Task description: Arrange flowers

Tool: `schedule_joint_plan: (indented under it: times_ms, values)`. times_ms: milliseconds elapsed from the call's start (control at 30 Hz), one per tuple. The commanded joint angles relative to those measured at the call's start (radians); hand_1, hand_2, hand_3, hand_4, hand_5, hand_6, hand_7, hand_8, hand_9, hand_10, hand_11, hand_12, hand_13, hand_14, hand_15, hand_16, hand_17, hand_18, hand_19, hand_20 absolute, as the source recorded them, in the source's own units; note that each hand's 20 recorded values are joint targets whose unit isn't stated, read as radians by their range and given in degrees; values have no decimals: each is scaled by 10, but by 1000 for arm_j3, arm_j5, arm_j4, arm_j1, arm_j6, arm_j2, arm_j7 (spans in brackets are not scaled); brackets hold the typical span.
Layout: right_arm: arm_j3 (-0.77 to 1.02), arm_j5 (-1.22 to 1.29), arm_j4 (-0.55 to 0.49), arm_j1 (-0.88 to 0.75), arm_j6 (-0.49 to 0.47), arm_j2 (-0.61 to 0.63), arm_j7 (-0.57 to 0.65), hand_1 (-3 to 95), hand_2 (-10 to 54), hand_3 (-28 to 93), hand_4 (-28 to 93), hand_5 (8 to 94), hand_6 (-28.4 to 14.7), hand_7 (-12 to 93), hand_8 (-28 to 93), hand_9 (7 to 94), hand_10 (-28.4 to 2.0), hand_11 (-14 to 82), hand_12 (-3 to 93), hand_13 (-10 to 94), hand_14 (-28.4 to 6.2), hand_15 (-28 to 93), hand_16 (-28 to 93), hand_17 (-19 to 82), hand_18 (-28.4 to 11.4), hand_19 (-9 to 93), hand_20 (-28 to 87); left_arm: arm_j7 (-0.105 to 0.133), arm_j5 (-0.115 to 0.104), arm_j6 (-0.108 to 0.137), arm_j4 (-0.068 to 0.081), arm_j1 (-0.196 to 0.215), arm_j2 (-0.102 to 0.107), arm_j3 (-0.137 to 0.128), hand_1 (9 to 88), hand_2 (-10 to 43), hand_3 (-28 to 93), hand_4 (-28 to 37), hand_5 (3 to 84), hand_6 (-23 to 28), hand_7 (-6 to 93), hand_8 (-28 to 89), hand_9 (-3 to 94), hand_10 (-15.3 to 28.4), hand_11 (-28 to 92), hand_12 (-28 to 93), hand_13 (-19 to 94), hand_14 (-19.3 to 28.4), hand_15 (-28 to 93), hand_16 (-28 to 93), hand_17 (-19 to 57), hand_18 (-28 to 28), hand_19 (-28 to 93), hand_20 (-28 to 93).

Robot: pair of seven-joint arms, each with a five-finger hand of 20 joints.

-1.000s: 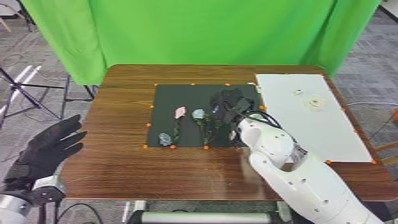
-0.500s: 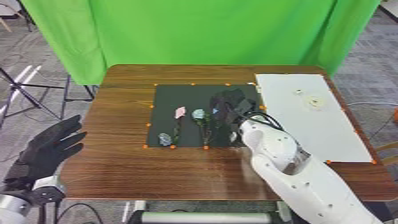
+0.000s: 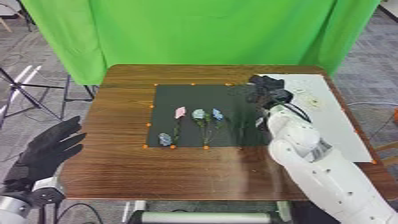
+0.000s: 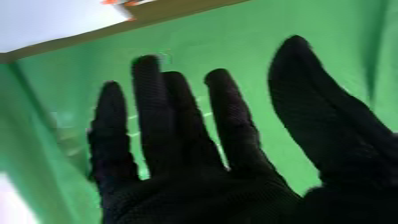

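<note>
Flowers with cloth-like heads and thin green stems lie on a flat black mat, edged with small orange dots, on the brown wooden table. Taking the far side as twelve o'clock, the pink flower has its head at nine from the mat's middle, its stem running down toward seven. The pale blue-green flower has its head close to the middle, and the bright blue flower has its own just beside it at three; both stems point toward six. The grey-blue bloom sits between seven and eight, near the mat's corner.

The right hand, black-gloved, is at about one o'clock, between the mat and the flat white sheet at three o'clock on the table. In the right wrist view its fingers stand straight and spread, thumb well away from them; it has hold of nothing. The left hand, also gloved in black, is at eight o'clock beside the table, with fingers straight and slightly apart, and it too holds nothing.

Pale yellowish shapes lie around twelve on the sheet, too blurred to name. A bright green curtain hangs at twelve, behind the table.
</note>
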Motion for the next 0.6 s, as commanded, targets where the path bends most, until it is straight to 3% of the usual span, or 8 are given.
schedule_joint_plan:
  times_ms: [33,267,600]
  values:
    - [-4,-113,143,71,-44,69,205,267,-66,867,-235,257,-83,161,-76,232,-189,87,265,216,-184,164,249,24,-216,544,318,4,-1,0,-5,12,-13,-1,252,4,701,-272,271,24,190,-101,211,104,164,165,156,133,239,39,-107,174,371,91]
    - [25,-102,217,71,-67,80,244,270,-73,862,-240,245,-92,155,-67,204,-198,68,271,179,-201,100,256,-11,-231,524,266,7,0,3,-6,14,-16,-3,252,4,702,-271,271,24,190,-101,211,104,164,165,156,134,240,38,-107,174,372,91]
    - [58,6,290,69,-84,68,305,276,-91,861,-249,278,-107,170,-78,306,-207,103,215,336,-181,175,199,40,-238,576,252,7,0,0,-6,14,-15,-3,253,5,700,-271,272,24,191,-102,213,105,166,165,156,133,239,38,-107,174,372,91]
